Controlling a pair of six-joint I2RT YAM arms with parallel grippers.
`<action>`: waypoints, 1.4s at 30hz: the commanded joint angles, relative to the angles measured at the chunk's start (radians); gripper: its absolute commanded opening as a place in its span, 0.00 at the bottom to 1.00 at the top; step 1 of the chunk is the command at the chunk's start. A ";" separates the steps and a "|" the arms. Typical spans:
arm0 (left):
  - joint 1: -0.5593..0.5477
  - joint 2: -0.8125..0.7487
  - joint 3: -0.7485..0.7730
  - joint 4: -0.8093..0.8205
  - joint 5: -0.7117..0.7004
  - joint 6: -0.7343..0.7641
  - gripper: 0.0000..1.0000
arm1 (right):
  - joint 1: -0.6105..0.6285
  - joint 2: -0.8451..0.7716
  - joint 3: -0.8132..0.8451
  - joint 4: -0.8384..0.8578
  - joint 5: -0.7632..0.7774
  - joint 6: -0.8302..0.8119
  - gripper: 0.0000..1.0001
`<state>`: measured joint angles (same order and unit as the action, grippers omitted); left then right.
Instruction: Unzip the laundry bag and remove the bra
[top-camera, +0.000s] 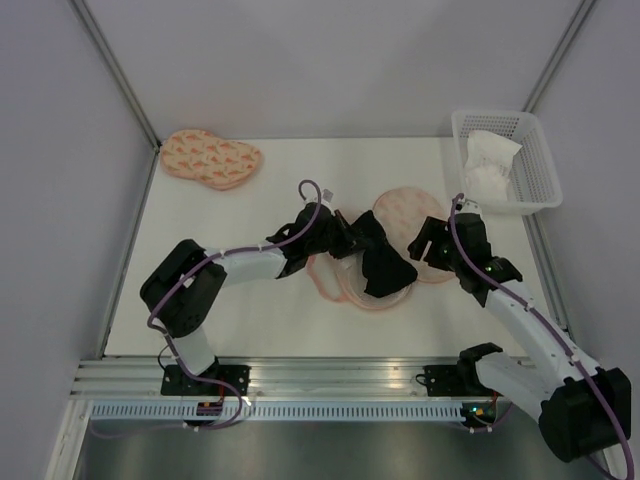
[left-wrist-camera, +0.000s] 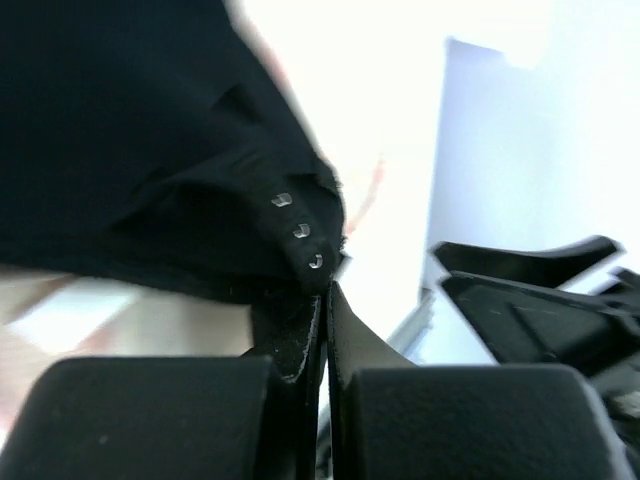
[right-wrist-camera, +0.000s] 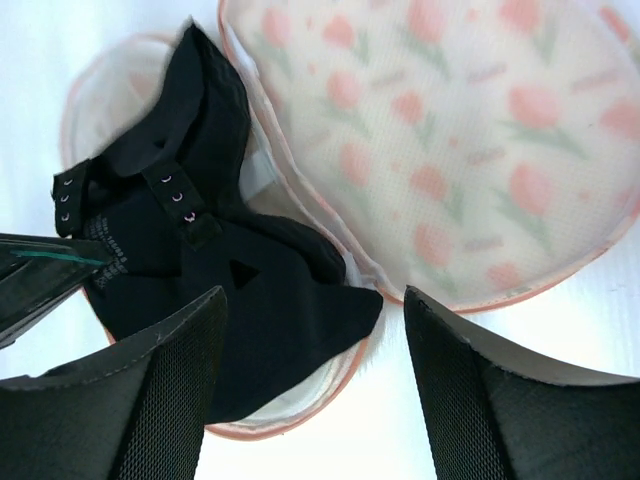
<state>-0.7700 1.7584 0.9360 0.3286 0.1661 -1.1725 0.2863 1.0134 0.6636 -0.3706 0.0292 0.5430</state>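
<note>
bra (right-wrist-camera: 250, 270) on the open laundry bag (right-wrist-camera: 450, 150), seemingly pinched at its hooks by left gripper (left-wrist-camera: 325, 300); right gripper (right-wrist-camera: 312, 298) gapes above.

Open passage along near bench (top-camera: 250, 320) edge and far centre. Mid-bench blocked by opened bag (top-camera: 405, 212), bra (top-camera: 380, 262), left arm (top-camera: 240, 265), right arm (top-camera: 520, 310). Far right corner taken by basket (top-camera: 545, 165), far left by pouch (top-camera: 210, 158).

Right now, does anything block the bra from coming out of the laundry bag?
Nothing visible does. The laundry bag lies unzipped with its lid folded open, the bra sits uncovered on the lower half, and the left gripper is shut on its hook end.
</note>
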 joint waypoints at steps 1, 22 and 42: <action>0.001 -0.073 0.109 0.046 0.084 0.063 0.02 | 0.002 -0.087 0.050 -0.076 0.098 0.051 0.77; 0.086 0.629 1.227 0.012 0.503 0.018 0.02 | 0.002 -0.423 0.011 -0.202 0.063 0.109 0.77; 0.106 0.195 0.391 0.286 0.639 0.054 0.02 | -0.001 -0.218 0.033 0.082 0.042 0.081 0.98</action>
<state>-0.6632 2.0735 1.3937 0.4664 0.7479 -1.1568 0.2859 0.7372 0.6827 -0.4145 0.0929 0.6132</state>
